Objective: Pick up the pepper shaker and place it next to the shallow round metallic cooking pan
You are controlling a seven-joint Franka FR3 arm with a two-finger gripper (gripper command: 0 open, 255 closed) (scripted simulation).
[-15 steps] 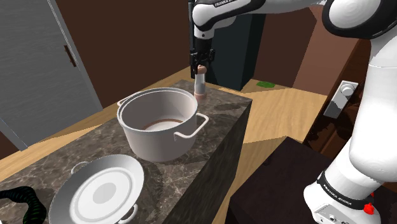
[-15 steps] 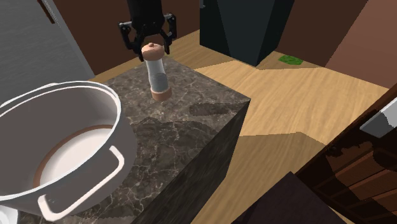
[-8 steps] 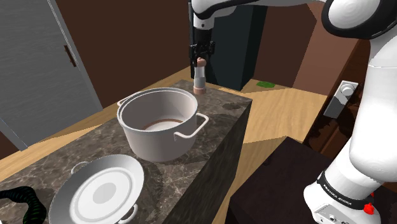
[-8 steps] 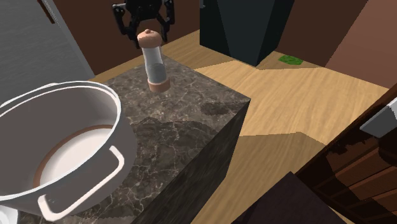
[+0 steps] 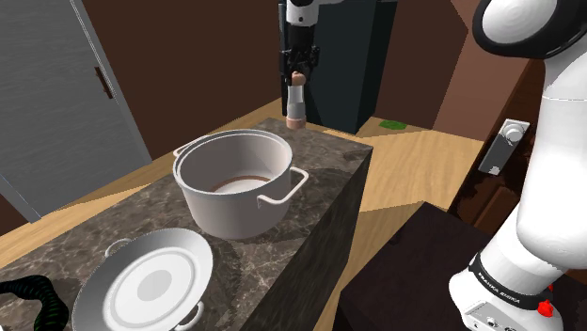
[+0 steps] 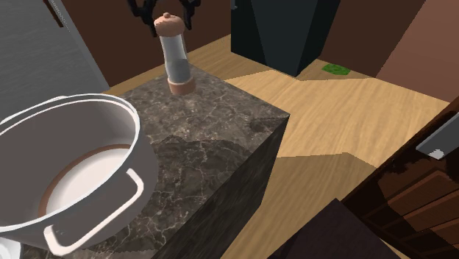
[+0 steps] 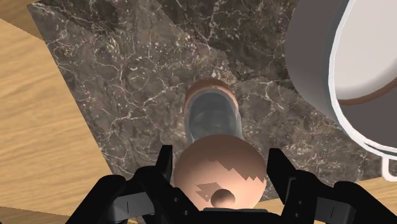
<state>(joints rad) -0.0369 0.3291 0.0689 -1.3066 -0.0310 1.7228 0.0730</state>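
Bright, directional light (hard-edged shadows)

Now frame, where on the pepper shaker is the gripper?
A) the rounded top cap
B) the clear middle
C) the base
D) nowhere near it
A: in the wrist view the gripper has its black fingers clasped on either side of the rounded tan cap of the pepper shaker, above its clear middle and base.

White "FRANKA EMIKA" lettering — on the arm's black base band (image 5: 501, 284)

Shaker (image 6: 175, 60) tan-capped, clear-bodied; countertop (image 6: 221, 140) dark, white-veined.
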